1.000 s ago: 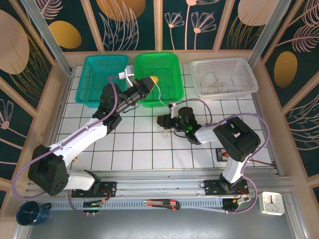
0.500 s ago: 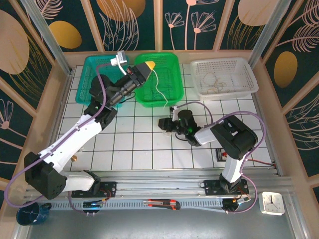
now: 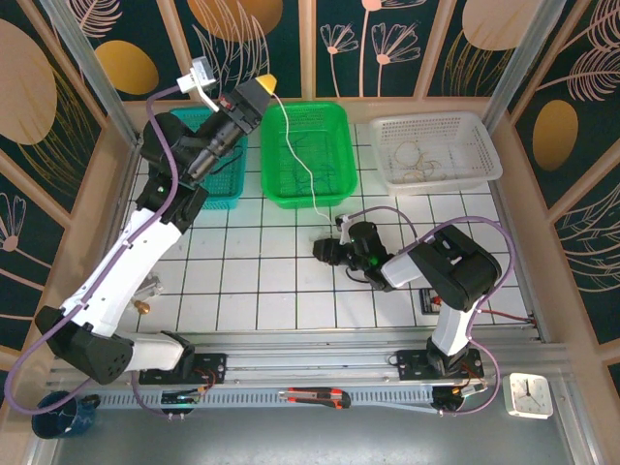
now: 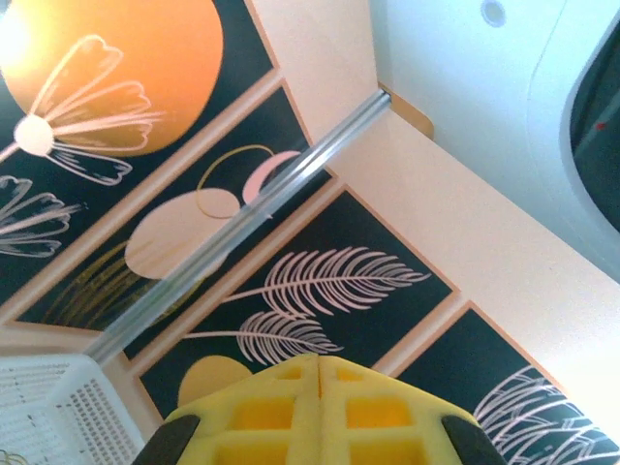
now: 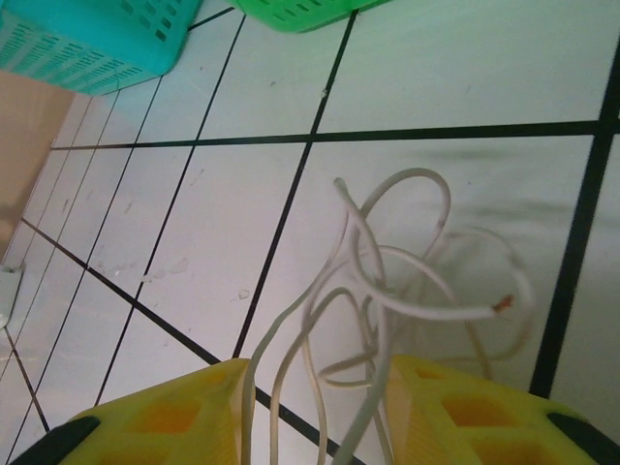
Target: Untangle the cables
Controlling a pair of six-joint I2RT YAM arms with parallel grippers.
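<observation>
1. white tiled table [image 3: 242, 281] with black grid lines, shut in by a pale raised rim and dark panels painted with leaves and flowers on three sides; the arm bases and a metal rail close the near edge
2. three baskets stand in a row along the far edge: teal basket [image 3: 225, 186] on the left, green basket [image 3: 350, 160] in the middle, white basket [image 3: 480, 136] on the right, with narrow strips of tile between them
3. the left gripper [image 3: 263, 83] is lifted high over the gap between the teal and green baskets, close to the back wall; its yellow fingers are pressed together, and the left wrist view [image 4: 318, 360] shows the pads meeting at a seam
4. a white cable [image 3: 295, 155] hangs from that tip, runs down across the green basket and over its near rim to the tiles
5. the right gripper [image 3: 325, 250] lies low on the table just in front of the green basket; in the right wrist view [image 5: 315, 368] its fingers stand apart, with strands passing loosely between them
6. just beyond those fingers the white cable [image 5: 387, 281] curls into overlapping loops on the tile, beside a grid line
7. more thin cables [image 3: 417, 160] lie coiled in the white basket
8. bare tile stretches across the near left, between the left arm and the right gripper, and along the right side below the white basket
</observation>
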